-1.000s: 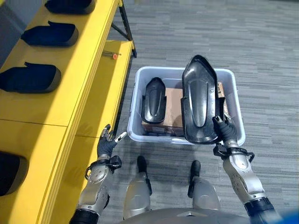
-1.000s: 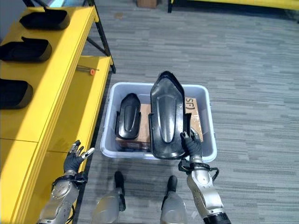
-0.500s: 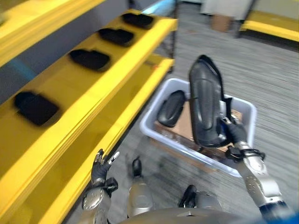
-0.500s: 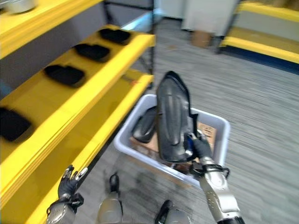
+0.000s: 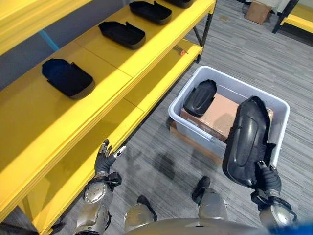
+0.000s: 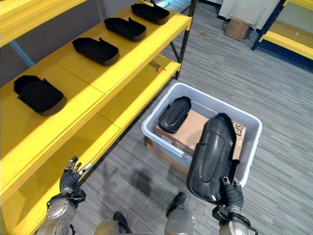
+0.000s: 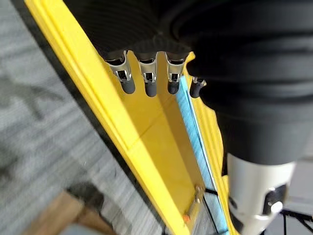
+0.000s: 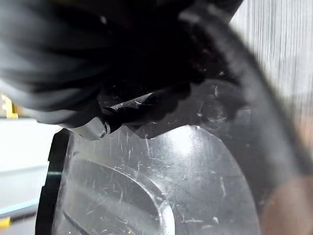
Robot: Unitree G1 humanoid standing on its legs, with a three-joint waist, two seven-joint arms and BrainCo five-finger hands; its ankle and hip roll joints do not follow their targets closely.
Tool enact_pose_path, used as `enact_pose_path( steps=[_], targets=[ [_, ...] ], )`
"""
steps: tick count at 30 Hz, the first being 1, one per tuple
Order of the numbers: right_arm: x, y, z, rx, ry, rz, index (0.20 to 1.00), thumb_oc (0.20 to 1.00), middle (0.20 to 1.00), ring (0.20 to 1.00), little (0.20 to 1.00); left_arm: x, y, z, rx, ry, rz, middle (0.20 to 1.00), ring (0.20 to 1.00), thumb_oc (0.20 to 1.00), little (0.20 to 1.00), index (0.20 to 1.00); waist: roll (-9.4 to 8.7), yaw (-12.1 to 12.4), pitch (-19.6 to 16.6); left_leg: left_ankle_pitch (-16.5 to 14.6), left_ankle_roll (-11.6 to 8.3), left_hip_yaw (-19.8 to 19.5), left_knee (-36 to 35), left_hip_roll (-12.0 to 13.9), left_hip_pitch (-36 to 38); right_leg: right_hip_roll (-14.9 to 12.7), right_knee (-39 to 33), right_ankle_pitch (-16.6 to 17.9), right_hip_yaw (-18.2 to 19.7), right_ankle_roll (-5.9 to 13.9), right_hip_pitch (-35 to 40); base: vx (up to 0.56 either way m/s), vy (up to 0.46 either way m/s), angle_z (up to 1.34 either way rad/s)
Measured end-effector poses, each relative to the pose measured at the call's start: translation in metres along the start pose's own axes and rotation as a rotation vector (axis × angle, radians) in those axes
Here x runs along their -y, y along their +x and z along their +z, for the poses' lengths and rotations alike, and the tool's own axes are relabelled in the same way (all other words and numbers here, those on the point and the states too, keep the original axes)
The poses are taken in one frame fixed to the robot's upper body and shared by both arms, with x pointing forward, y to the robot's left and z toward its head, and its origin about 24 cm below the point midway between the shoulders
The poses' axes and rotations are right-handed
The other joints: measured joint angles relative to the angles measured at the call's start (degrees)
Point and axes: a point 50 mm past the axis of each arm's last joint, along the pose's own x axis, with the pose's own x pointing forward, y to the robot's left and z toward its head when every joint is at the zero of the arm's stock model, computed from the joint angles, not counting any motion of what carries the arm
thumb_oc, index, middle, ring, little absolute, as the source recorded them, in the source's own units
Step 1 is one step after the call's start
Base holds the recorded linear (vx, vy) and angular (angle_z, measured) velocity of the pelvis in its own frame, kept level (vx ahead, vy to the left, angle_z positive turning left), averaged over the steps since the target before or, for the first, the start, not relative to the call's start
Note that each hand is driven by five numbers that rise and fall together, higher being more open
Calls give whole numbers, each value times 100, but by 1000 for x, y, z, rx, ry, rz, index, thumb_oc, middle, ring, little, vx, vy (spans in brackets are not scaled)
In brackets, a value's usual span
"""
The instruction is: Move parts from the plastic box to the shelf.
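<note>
Right robot hand [image 6: 232,194], near right, grips the lower edge of a large black part [image 6: 211,158] held upright, overlapping the near right of the plastic box [image 6: 155,119]. Box holds a smaller black part [image 6: 174,113] on cardboard [image 6: 192,128]. Four black parts on the yellow shelf [image 6: 132,61], left. Left robot hand [image 6: 71,180], fingers spread, near left.

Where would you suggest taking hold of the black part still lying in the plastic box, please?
Probably at its narrower end nearest the shelf, coming from above. The black part lies hollow side up, partly on the cardboard box inside the plastic box, so its long edges sit close to the wall and the cardboard. The right hand already holds another part.
</note>
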Motion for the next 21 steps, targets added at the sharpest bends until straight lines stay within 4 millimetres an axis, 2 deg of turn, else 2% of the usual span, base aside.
enact_pose_path(
  steps=[2,4,5,9,13,16,18,19,20,21],
  targets=[
    [-16,13,12,56,13,57,200,200,200,200,200,-2,-2,-2,-6,2,8,1000,1000,1000,1000,1000,-61,153,-28,-97,85,-72,163,-30,-161,-32,-114,51,-19,82,10,20,109,15],
    [-23,17,15,68,13,79,200,200,200,200,200,-4,-3,-3,-9,7,13,1000,1000,1000,1000,1000,-144,142,-49,-131,86,-167,239,-30,-334,-24,-204,86,-101,128,4,15,97,30],
    [-28,17,16,66,1,107,200,200,200,200,200,-6,-4,-5,-17,9,17,1000,1000,1000,1000,1000,-241,173,-55,-87,156,-234,279,-44,-451,-5,-316,169,-168,123,4,0,89,27],
    [-26,15,12,47,-19,132,200,200,200,200,200,-8,-6,-7,-25,13,21,1000,1000,1000,1000,1000,-414,314,-58,-32,201,-418,317,-134,-654,-64,-398,309,-325,116,4,-9,88,28],
    [-32,16,12,48,-12,146,200,200,200,200,200,-9,-8,-9,-35,15,22,1000,1000,1000,1000,1000,-431,410,-16,-78,281,-760,420,-346,-927,-206,-433,413,-471,183,125,35,170,49],
    [-36,16,11,43,-9,162,200,200,200,200,200,-11,-8,-9,-35,22,27,1000,1000,1000,1000,1000,-434,456,-16,-145,411,-1016,499,-607,-1003,-408,-519,634,-306,310,328,120,294,62],
    [-38,15,10,38,-5,171,200,200,200,200,200,-11,-7,-7,-29,27,28,1000,1000,1000,1000,1000,-376,421,-41,-328,599,-1157,549,-789,-1041,-639,-433,914,-163,376,456,183,263,62],
    [-36,15,9,36,-3,165,200,200,200,200,200,-10,-4,-5,-18,43,22,1000,1000,1000,1000,1000,-310,338,-78,-375,676,-1283,548,-896,-1062,-816,-201,1034,48,379,465,170,269,104],
    [-35,11,3,11,-7,168,200,200,200,200,200,-8,-1,2,15,73,10,1000,1000,1000,1000,1000,-166,196,-157,-183,905,-1569,286,-1061,-1024,-809,454,893,1312,452,-108,126,197,88],
    [-41,11,2,6,-3,196,200,200,200,200,200,-10,2,4,25,106,9,1000,1000,1000,1000,1000,-12,108,-110,25,921,-1727,-5,-1010,-984,-7,526,136,2813,590,-426,71,161,74]
  ],
)
